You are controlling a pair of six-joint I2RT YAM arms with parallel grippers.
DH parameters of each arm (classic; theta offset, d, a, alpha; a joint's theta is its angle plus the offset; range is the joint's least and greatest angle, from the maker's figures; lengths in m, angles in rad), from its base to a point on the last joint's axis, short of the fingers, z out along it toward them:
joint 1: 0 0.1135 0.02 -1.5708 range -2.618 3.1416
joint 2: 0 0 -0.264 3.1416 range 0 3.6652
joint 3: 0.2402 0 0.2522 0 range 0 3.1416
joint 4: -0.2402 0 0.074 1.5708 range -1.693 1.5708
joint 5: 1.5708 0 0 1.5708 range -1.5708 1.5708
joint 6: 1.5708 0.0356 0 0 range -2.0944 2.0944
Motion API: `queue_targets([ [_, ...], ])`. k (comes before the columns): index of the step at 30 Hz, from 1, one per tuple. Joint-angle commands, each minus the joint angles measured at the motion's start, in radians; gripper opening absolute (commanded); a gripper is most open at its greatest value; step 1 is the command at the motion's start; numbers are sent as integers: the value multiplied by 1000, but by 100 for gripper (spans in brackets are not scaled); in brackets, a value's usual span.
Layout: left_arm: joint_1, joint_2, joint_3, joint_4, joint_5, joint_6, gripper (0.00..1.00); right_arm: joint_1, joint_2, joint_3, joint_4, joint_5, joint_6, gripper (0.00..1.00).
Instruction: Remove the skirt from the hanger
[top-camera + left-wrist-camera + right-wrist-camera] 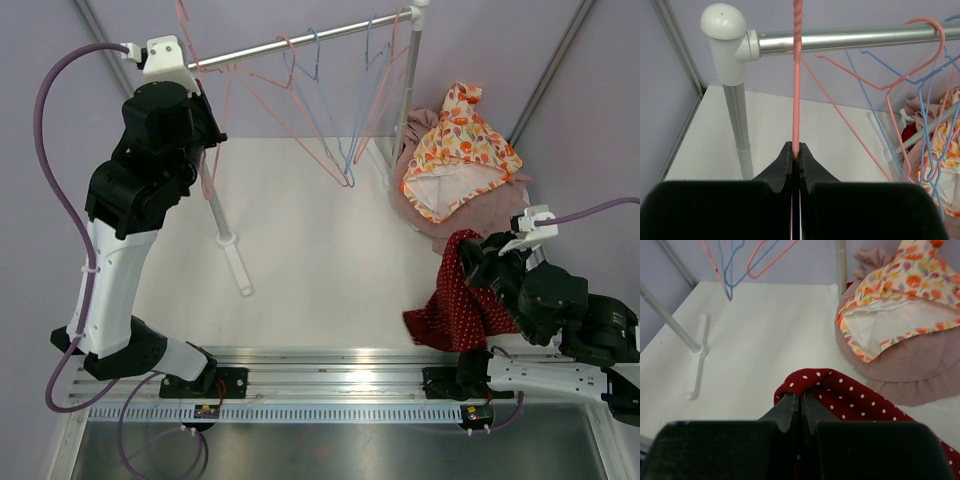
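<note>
**Skirt (455, 305) clear of hanger (797, 100), drop risk**

Red polka-dot skirt hangs at the bench's (300, 260) near right edge, pinched in the right jaws. Left jaws press together on the pink hanger's wire below the rail (850, 39). Released here, the skirt could slide off; the hanger is off the rail, held up only by the left jaws. No writing legible.

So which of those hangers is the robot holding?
The pink hanger at the left end of the rail, pinched in the left gripper; the other hangers hang free.
</note>
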Motion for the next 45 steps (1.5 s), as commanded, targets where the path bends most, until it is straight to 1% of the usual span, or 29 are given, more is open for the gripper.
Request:
queue_targets([
  [1,14,31,5,137,3,27,0,5,111,138,131,178,-156,0],
  [3,24,66,20,146,38,26,0,6,160,169,211,223,-247,0],
  [4,37,80,25,150,49,21,0,6,198,182,254,279,-373,0],
  [5,44,91,28,153,58,21,0,6,212,197,310,309,-443,0],
  [6,48,112,32,166,81,24,0,6,224,200,464,329,-599,0],
  [7,59,122,32,176,90,26,0,5,225,200,560,338,-679,0],
  [9,71,146,45,177,112,20,0,5,212,205,743,329,-817,0],
  [10,82,168,54,176,118,9,0,6,208,228,889,312,-918,0],
  [14,99,182,-6,195,133,-13,0,6,267,315,1085,282,-1176,0],
  [15,100,177,-29,202,136,-14,0,5,305,327,1160,279,-1308,0],
  [18,105,142,-119,246,139,-17,0,6,370,364,1342,257,-1558,0],
  [19,107,122,-142,257,141,-19,0,6,381,405,1352,240,-1580,0],
  [22,107,102,-208,283,152,-31,2,6,395,511,1243,187,-1521,0],
  [23,108,94,-228,283,156,-34,4,6,395,545,1149,162,-1460,0],
  [24,108,91,-239,285,158,-36,4,5,395,583,892,125,-1315,0],
  [26,108,85,-259,292,161,-39,7,5,404,642,727,16,-1252,0],
  [29,108,82,-288,297,159,-39,11,5,444,634,910,35,-1417,0],
  [30,110,82,-296,297,159,-39,12,6,456,659,908,18,-1415,0],
  [33,116,86,-299,297,162,-40,21,6,500,816,738,-98,-1347,0],
  [34,119,88,-296,297,164,-37,23,6,520,925,655,-132,-1324,0],
  [36,122,89,-293,295,168,-36,26,6,624,1060,383,-163,-1281,0],
  [37,123,93,-291,294,168,-34,27,5,666,1123,368,-116,-1321,0],
  [38,125,93,-291,294,168,-34,30,6,709,1133,448,-61,-1458,0],
  [39,125,93,-293,295,168,-34,32,-3,715,1063,564,6,-1544,0],
  [40,130,93,-291,295,170,-36,35,-24,726,1005,623,16,-1586,0],
  [41,131,93,-291,295,173,-37,38,-148,767,1027,698,22,-1577,0],
  [43,134,94,-287,294,185,-39,43,-256,789,1100,617,-40,-1474,0],
  [44,136,97,-284,292,190,-39,44,-393,810,1116,552,-68,-1371,0],
  [45,137,99,-278,288,193,-36,45,-440,821,1108,529,-100,-1347,0],
])
